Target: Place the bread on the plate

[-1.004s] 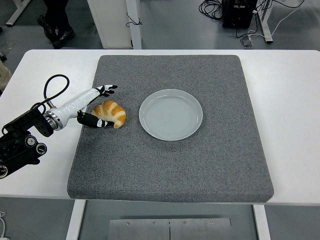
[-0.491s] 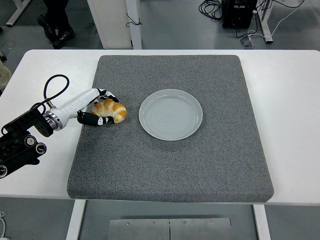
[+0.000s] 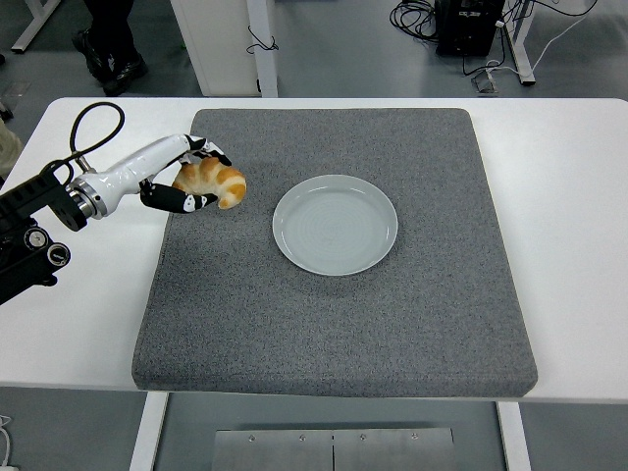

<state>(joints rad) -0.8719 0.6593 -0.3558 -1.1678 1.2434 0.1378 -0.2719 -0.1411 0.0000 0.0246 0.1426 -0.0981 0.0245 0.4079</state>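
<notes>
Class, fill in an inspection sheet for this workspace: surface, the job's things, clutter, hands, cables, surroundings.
Surface: white table carrying a grey mat.
Job's things: croissant in the left hand's grasp, left of the plate; plate empty, mid-mat.
Clutter: nothing seen.
Hands: left hand closed on the croissant; right hand not in view.
Cables: black loop at the left arm; cables on the floor.
Surroundings: person's shoes top left.

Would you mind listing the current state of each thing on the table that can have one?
left hand: fingers closed around the croissant, over the mat's left part.
croissant: gripped in the left hand, left of the plate and apart from it.
plate: empty, upright on the grey mat.
grey mat: lying flat on the white table.
</notes>
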